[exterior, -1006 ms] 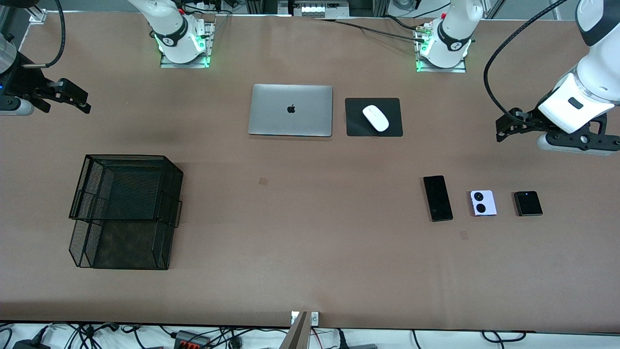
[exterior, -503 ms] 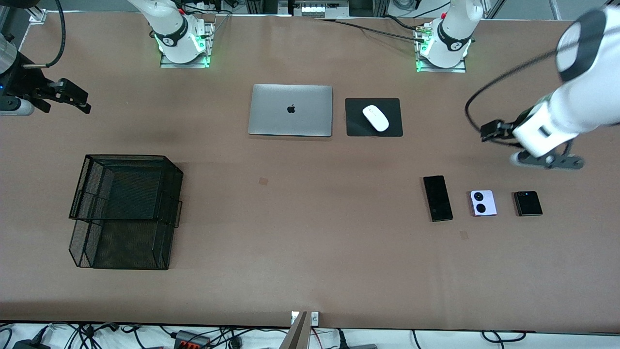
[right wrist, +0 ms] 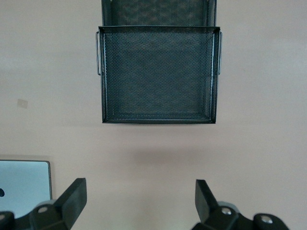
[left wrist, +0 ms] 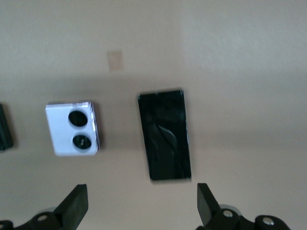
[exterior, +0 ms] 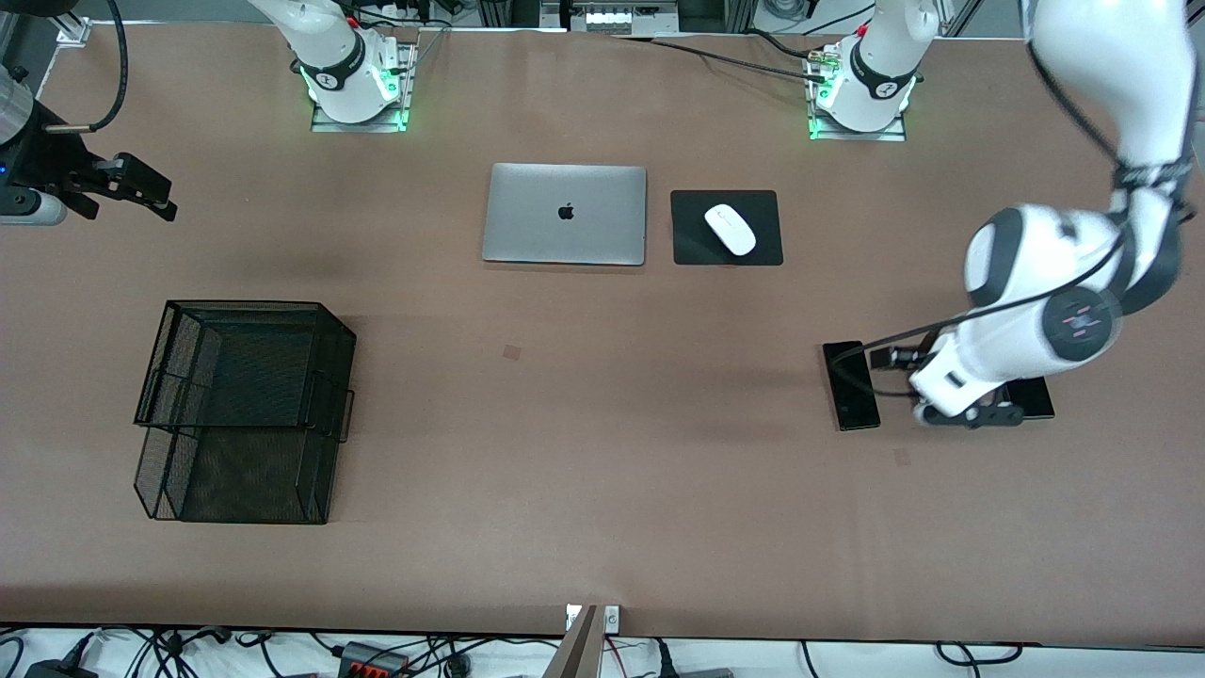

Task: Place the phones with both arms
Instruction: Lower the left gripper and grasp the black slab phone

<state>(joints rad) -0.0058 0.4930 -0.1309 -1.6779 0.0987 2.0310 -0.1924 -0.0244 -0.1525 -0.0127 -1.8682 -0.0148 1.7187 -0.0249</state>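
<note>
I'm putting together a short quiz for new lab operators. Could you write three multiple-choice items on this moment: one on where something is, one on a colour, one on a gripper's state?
1. What is the left gripper over?
A. the laptop
B. the row of phones
C. the mesh tray

2. What colour is the small phone with two black circles?
A. lilac
B. red
C. green

3. How do the right gripper's fingers stand?
A. shut on a phone
B. shut on the mouse
C. open, holding nothing

Answers:
1 B: the left wrist view looks straight down on the long black phone and the lilac one.
2 A: its pale lilac shell shows in the left wrist view.
3 C: its fingers stand wide apart with only bare table between them; that arm waits at its end of the table.
</note>
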